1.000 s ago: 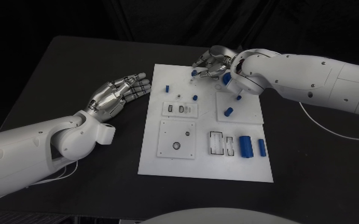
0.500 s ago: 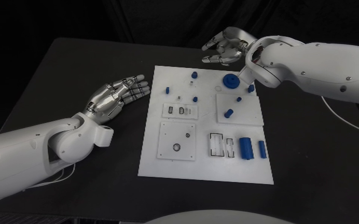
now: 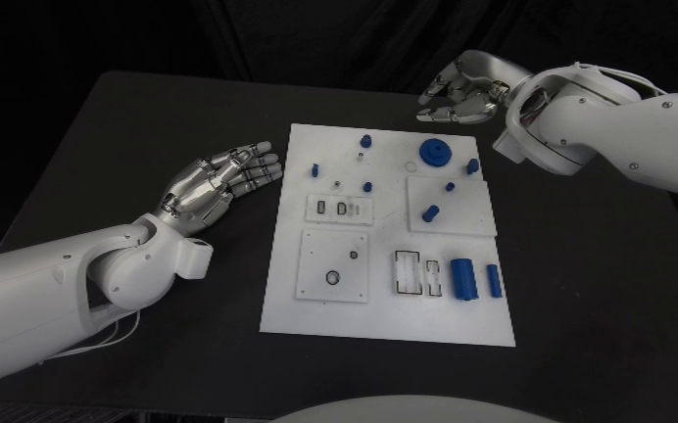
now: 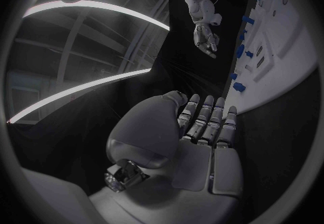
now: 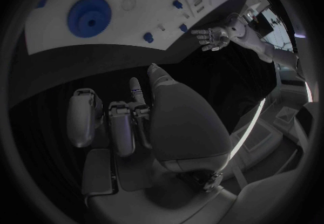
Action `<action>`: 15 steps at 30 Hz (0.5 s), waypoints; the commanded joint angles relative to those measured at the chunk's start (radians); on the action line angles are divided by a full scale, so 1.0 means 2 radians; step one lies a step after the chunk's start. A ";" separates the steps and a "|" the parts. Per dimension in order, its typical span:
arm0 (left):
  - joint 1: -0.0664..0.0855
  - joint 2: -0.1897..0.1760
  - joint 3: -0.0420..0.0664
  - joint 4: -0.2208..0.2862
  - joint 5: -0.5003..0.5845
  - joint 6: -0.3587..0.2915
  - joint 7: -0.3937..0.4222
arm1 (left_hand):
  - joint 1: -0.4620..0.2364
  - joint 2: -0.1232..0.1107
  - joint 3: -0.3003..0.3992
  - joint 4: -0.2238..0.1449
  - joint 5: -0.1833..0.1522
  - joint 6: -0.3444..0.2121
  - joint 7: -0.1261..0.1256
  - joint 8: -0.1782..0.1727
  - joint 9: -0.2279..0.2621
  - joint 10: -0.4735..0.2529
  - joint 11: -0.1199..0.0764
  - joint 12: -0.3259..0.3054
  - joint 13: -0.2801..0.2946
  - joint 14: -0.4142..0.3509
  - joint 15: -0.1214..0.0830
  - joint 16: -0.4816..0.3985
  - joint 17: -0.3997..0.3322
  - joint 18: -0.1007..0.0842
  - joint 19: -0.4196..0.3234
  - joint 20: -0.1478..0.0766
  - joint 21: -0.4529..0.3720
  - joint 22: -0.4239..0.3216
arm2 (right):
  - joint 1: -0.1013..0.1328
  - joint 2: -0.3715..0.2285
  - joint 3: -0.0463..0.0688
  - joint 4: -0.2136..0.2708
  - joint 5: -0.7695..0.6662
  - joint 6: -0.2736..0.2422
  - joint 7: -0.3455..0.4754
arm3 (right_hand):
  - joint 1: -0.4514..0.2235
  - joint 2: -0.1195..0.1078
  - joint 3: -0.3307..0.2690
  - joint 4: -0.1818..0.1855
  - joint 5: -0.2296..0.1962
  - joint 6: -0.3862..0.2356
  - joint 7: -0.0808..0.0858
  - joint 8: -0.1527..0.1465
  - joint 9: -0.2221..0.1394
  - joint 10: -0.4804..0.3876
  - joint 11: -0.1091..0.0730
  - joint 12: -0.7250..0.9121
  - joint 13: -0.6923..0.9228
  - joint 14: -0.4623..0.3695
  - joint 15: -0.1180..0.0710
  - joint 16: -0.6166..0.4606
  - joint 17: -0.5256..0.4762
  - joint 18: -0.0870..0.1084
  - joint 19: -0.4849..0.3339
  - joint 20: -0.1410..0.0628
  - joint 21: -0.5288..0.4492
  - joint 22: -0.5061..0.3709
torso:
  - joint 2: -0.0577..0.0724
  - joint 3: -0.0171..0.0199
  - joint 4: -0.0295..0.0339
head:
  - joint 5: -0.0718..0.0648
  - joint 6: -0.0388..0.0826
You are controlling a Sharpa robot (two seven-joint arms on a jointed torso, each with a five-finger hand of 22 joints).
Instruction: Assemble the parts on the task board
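Black table (image 3: 156,129) against dark drapery; white task board (image 3: 389,325) at centre, blue gear (image 3: 437,154) near its far edge. Left hand (image 3: 219,183) spread, empty, beside board; right hand (image 3: 466,95) curled, empty, beyond it. Right wrist view reveals the gear's (image 5: 89,16) central bore.

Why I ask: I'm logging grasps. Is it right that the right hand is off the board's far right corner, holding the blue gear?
Not quite. The right hand is off that corner of the task board, but it holds nothing; the head view shows the blue gear lying on the board, apart from the hand.
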 commanded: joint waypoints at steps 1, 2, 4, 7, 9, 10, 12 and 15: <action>-0.001 0.000 0.000 0.002 -0.001 0.002 0.054 | -0.006 0.000 0.005 0.001 0.001 0.005 0.013 0.003 0.001 0.004 0.000 0.004 0.001 0.003 0.001 0.002 0.001 -0.003 -0.001 0.000 -0.001 0.000 | 0.001 -0.011 -0.001 0.006 -0.137 -0.001 -0.070 | -0.004 -0.003 0.000 0.000 0.004 0.002 -0.006 -0.005 0.001 0.052 -0.007 0.001 0.132 0.052 -0.008 0.001 0.132 -0.013 0.018 -0.005 0.021 0.104 | 0.001 0.0003 0.0021 | -0.002 0.000; -0.001 0.000 0.000 0.002 -0.001 0.002 0.055 | -0.006 0.000 0.005 0.001 0.001 0.005 0.013 0.003 0.001 0.004 0.000 0.004 0.001 0.003 0.001 0.002 0.001 -0.003 -0.001 0.000 -0.001 0.000 | 0.000 -0.014 -0.001 0.007 -0.145 0.003 -0.076 | -0.005 -0.003 0.000 0.000 0.004 0.002 -0.007 -0.006 0.001 0.052 -0.007 0.001 0.132 0.052 -0.008 0.001 0.132 -0.014 0.021 -0.006 0.025 0.105 | 0.002 0.0002 0.0024 | -0.003 0.000; -0.001 0.000 0.000 0.003 -0.001 0.002 0.055 | -0.006 0.000 0.005 0.001 0.001 0.005 0.013 0.003 0.001 0.004 0.000 0.004 0.001 0.003 0.001 0.002 0.001 -0.003 -0.001 0.000 -0.001 0.000 | -0.001 -0.018 -0.002 0.008 -0.157 0.009 -0.084 | -0.005 -0.004 0.000 0.000 0.004 -0.001 -0.006 -0.009 0.001 0.052 -0.008 0.001 0.132 0.052 -0.009 0.001 0.132 -0.014 0.022 -0.007 0.025 0.105 | 0.002 0.0003 0.0025 | -0.003 -0.001; -0.001 0.001 0.000 0.003 -0.001 0.003 0.056 | -0.006 0.000 0.005 0.001 0.001 0.005 0.013 0.003 0.001 0.004 0.000 0.004 0.001 0.003 0.001 0.002 0.001 -0.003 -0.001 0.000 -0.001 0.000 | -0.006 -0.022 -0.003 0.009 -0.173 0.015 -0.094 | -0.006 -0.005 0.000 0.000 0.004 -0.005 -0.006 -0.012 -0.001 0.052 -0.008 0.001 0.132 0.052 -0.010 0.001 0.132 -0.015 0.026 -0.008 0.031 0.107 | 0.002 0.0005 0.0022 | -0.003 -0.003; -0.001 0.001 0.000 0.003 -0.001 0.003 0.057 | -0.006 0.000 0.005 0.001 0.001 0.005 0.013 0.003 0.001 0.004 0.000 0.004 0.001 0.003 0.001 0.002 0.001 -0.003 -0.001 0.000 -0.001 0.000 | -0.009 -0.024 -0.003 0.008 -0.180 0.016 -0.098 | -0.013 -0.010 -0.001 0.005 0.001 -0.015 -0.006 -0.023 -0.005 0.052 -0.009 0.001 0.132 0.052 -0.012 0.001 0.132 -0.025 0.056 -0.011 0.065 0.120 | 0.002 0.0007 0.0023 | -0.003 -0.004; -0.001 0.001 0.000 0.003 -0.001 0.003 0.057 | -0.006 0.000 0.005 0.001 0.001 0.005 0.013 0.003 0.001 0.004 0.000 0.004 0.001 0.003 0.001 0.002 0.001 -0.003 -0.001 0.000 -0.001 0.000 | -0.010 -0.024 -0.003 0.008 -0.182 0.017 -0.099 | -0.014 -0.010 0.000 0.005 0.001 -0.015 -0.006 -0.024 -0.006 0.052 -0.010 0.001 0.132 0.052 -0.012 0.001 0.132 -0.027 0.060 -0.011 0.070 0.122 | 0.001 0.0007 0.0021 | -0.003 -0.004; -0.001 0.001 0.000 0.004 -0.001 0.003 0.058 | -0.006 0.000 0.006 0.001 0.001 0.007 0.013 0.003 0.001 0.005 0.000 0.005 0.001 0.004 0.001 0.003 0.001 -0.003 0.000 0.000 0.000 0.000 | -0.013 -0.025 -0.003 0.007 -0.186 0.020 -0.102 | -0.019 -0.013 0.000 0.007 -0.002 -0.016 -0.007 -0.027 -0.007 0.052 -0.011 0.001 0.132 0.052 -0.013 0.001 0.132 -0.030 0.069 -0.013 0.081 0.126 | 0.002 0.0010 0.0019 | -0.002 -0.005; -0.001 0.001 0.000 0.004 -0.001 0.004 0.059 | -0.007 -0.001 0.008 0.001 0.002 0.009 0.013 0.004 0.002 0.007 0.000 0.005 0.001 0.005 0.001 0.005 0.001 -0.003 0.001 0.000 0.001 0.000 | -0.019 -0.025 -0.003 0.003 -0.190 0.026 -0.105 | -0.025 -0.016 0.000 0.009 -0.004 -0.015 -0.006 -0.029 -0.008 0.052 -0.011 0.001 0.132 0.052 -0.014 0.001 0.132 -0.032 0.075 -0.013 0.089 0.129 | 0.002 0.0014 0.0007 | -0.001 -0.006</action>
